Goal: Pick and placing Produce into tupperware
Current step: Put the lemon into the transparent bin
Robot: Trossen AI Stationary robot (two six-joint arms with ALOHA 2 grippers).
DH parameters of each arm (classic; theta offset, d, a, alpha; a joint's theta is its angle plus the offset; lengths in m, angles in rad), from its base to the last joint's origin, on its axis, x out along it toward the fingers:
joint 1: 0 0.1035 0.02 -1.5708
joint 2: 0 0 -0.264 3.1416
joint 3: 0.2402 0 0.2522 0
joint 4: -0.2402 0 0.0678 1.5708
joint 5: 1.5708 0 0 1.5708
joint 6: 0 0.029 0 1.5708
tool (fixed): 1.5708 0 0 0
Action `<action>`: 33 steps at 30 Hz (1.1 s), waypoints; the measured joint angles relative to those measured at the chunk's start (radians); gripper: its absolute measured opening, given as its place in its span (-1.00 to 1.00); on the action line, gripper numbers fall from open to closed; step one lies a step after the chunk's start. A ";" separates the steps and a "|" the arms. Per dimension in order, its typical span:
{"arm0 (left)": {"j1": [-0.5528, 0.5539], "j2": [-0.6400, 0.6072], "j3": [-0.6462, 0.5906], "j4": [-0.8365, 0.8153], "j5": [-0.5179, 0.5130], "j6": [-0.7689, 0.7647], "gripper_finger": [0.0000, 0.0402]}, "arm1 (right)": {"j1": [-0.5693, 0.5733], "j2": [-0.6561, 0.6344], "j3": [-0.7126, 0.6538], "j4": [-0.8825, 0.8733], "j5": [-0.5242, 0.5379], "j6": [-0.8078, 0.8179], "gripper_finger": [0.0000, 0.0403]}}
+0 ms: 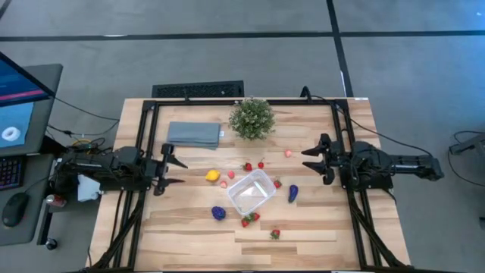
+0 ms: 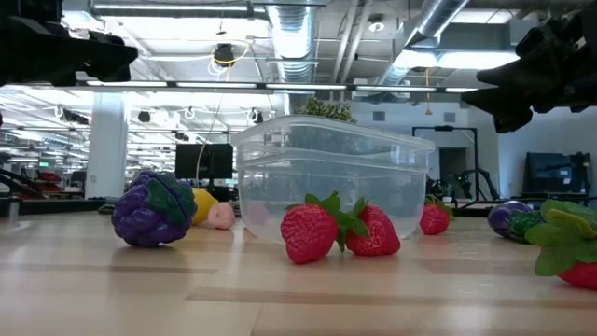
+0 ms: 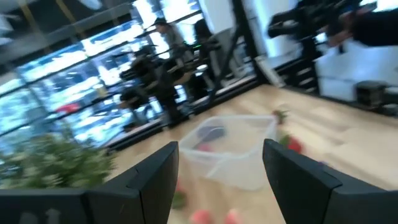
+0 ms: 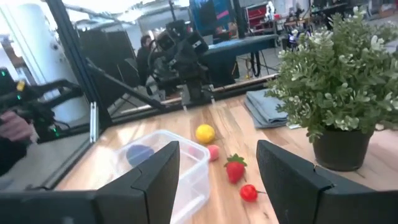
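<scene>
The clear tupperware [image 1: 250,192] stands on its base at the table's middle and looks empty in the low view [image 2: 328,177]. Toy produce lies around it: a yellow piece [image 1: 212,175], two strawberries [image 1: 249,219] at its near side, a purple piece [image 1: 218,213] near left, another purple piece [image 1: 292,193] right, small pink-red ones [image 1: 261,164] far side. My left gripper [image 1: 182,168] is open and empty, above the table left of the box. My right gripper [image 1: 305,162] is open and empty, right of it.
A bushy potted plant [image 1: 251,117] stands at the far middle, a folded grey-blue cloth [image 1: 194,134] left of it. One more strawberry [image 1: 275,233] lies near the front. A black frame [image 1: 345,152] edges the table. People and equipment show in the room beyond.
</scene>
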State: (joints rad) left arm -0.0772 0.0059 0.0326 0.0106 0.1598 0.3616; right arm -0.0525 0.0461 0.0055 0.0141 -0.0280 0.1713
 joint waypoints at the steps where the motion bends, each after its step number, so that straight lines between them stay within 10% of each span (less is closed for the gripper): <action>1: 0.000 0.000 0.000 0.000 0.014 -0.018 0.12 | 0.000 0.003 0.000 -0.001 0.008 -0.010 0.18; 21: 0.000 0.000 -0.013 0.038 0.060 -0.366 0.12 | -0.002 0.008 0.000 -0.004 0.029 -0.025 0.18; 33: 0.002 0.020 -0.009 0.002 -0.277 -0.260 0.12 | -0.001 0.008 0.000 -0.006 0.029 -0.022 0.18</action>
State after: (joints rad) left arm -0.0757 0.0259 0.0239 0.0123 -0.1167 0.1016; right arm -0.0536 0.0544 0.0059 0.0082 0.0012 0.1494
